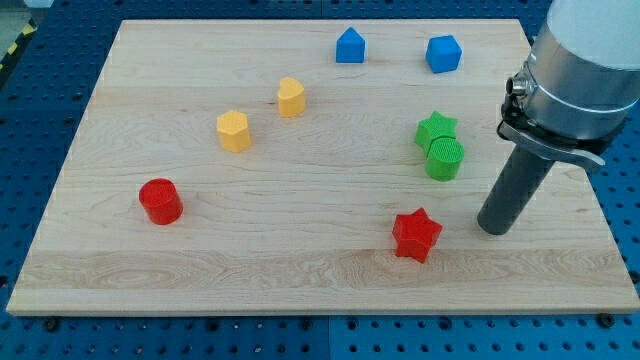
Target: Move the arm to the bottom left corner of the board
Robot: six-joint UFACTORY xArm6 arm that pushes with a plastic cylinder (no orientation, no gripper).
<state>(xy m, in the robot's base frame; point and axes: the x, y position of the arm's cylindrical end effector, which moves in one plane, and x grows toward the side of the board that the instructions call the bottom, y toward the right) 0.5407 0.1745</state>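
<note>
My tip [493, 228] rests on the wooden board [250, 270] at the view's right, a little right of the red star [417, 235] and below the green cylinder [445, 158]. The green star [436, 130] touches the green cylinder from above. A red cylinder [160, 201] stands at the view's left, the block nearest the board's bottom left corner [25, 305]. A yellow hexagon [233, 131] and a yellow heart [291, 97] lie left of the middle. A blue house-shaped block [350, 46] and a blue cube [443, 53] lie near the top edge.
The arm's grey body [585, 60] hangs over the board's right edge at the top right. A blue perforated table [40, 120] surrounds the board on all sides.
</note>
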